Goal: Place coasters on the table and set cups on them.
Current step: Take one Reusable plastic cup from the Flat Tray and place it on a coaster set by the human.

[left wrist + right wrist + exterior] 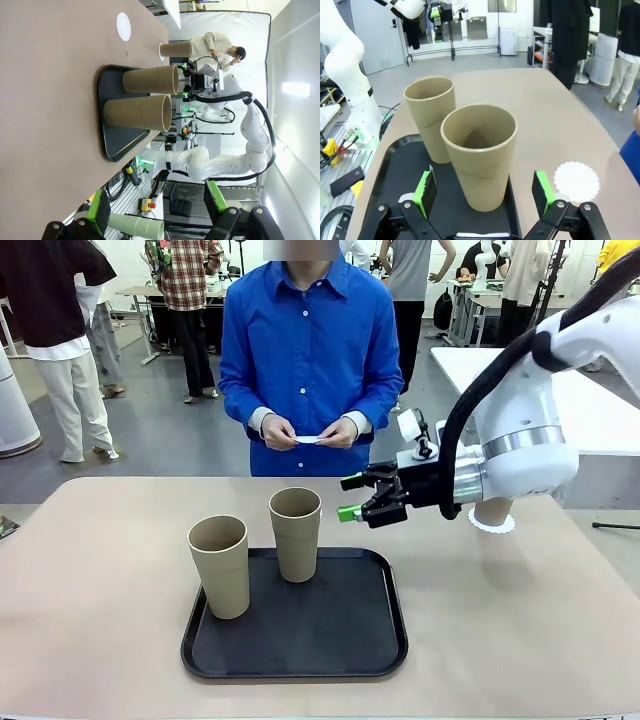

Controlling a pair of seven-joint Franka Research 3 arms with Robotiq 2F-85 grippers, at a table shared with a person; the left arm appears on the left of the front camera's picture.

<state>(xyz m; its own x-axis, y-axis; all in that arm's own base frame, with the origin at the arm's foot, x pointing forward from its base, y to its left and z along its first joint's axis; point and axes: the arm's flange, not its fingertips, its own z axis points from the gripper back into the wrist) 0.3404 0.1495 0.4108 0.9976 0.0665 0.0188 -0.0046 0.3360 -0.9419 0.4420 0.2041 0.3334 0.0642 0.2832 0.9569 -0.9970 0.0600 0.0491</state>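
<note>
Two khaki cups stand on a black tray: one at its left, one farther back. My right gripper hangs open just right of the back cup's rim, apart from it. In the right wrist view that cup stands straight ahead of the open right gripper, the other cup behind it. A third cup stands on a white coaster behind my right arm. A bare coaster lies on the beige table. The person holds another coaster. My left gripper is open, far from the tray.
The person in a blue shirt stands at the far edge of the table, both hands held together at the waist. A white table stands beyond the right arm. In the left wrist view the bare coaster lies past the tray.
</note>
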